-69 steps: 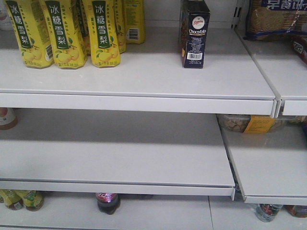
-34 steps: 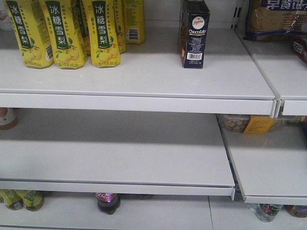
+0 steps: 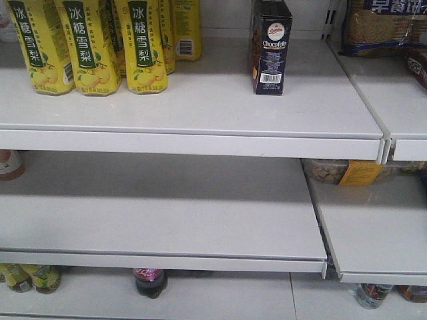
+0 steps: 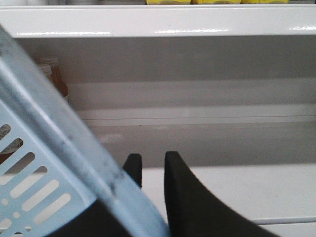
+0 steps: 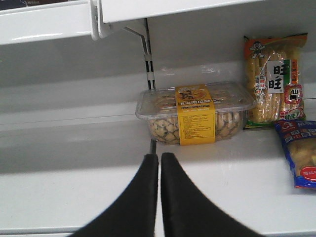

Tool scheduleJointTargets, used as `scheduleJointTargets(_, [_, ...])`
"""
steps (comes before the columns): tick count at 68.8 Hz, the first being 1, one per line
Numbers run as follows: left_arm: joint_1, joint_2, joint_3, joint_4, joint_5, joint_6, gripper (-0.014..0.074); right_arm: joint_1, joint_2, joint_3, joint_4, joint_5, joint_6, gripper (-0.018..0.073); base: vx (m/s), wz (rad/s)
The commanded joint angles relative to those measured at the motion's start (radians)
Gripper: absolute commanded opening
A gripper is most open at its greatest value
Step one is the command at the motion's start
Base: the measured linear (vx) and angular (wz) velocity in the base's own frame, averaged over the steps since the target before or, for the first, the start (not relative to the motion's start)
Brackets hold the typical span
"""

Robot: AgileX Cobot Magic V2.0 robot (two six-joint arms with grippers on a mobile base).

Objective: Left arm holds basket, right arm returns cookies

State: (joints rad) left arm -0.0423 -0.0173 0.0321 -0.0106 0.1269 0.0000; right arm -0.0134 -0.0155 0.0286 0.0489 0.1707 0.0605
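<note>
The cookies point(image 3: 270, 47), a tall dark navy carton with white lettering and a barcode, stand upright on the top shelf point(image 3: 200, 107), free of any gripper. Neither arm shows in the front view. In the left wrist view the light blue basket point(image 4: 29, 168) fills the lower left. Its thick rim point(image 4: 64, 143) runs diagonally down between the black fingers of my left gripper point(image 4: 152, 163), which is shut on it. My right gripper point(image 5: 159, 155) is shut with nothing between its fingers. It hovers in front of the middle shelf point(image 5: 74, 182), pointing at a clear tub.
Yellow drink bottles point(image 3: 87, 43) stand left of the carton, a wide cracker pack point(image 3: 383, 27) to its right. On the middle shelf are a clear snack tub with a yellow label point(image 5: 195, 113), an orange snack bag point(image 5: 274, 79) and a blue pack point(image 5: 298, 153).
</note>
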Motion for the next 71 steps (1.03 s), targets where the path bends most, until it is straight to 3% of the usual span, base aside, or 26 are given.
scheduleJointTargets(1, [-0.002,-0.008,-0.027,0.011,-0.091,0.014,-0.0006,0.001,-0.006,0.003,0.001,-0.071,-0.006,-0.0006,0.00,0.00])
scheduleJointTargets(71, [-0.002,-0.008,-0.027,0.011,-0.091,0.014,-0.0006,0.001,-0.006,0.003,0.001,-0.071,-0.006,-0.0006,0.00,0.00])
